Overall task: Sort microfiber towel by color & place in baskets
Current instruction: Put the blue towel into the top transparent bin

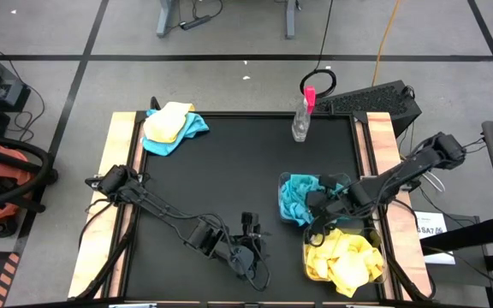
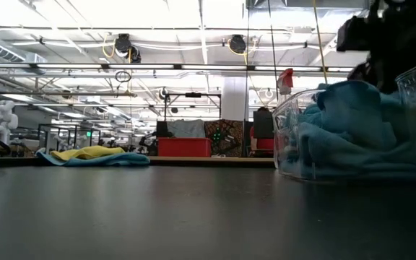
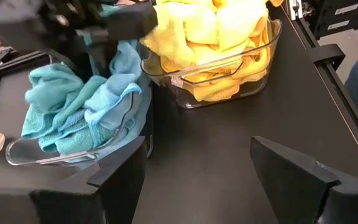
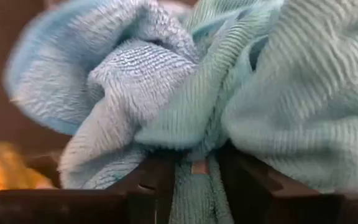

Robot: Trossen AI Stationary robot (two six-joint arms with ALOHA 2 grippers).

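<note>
Right claw [image 1: 322,208] pinches bunched blue towel [image 1: 296,195] over its basket [image 1: 342,180].

2 clear baskets on black tabletop [image 3: 216,155]. Basket upper centre [image 3: 229,78] heaped with yellow towels [image 3: 210,31]. Basket at left [image 3: 55,152] holds teal towels [image 3: 79,102], one draped over rim. Right gripper [image 3: 82,25] blurred, upper left, above teal towels. Left gripper fingers [image 3: 291,177] spread wide, bottom.

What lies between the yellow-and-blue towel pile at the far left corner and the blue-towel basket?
Only bare black table lies between the towel pile and the blue-towel basket, as the high view shows.
</note>
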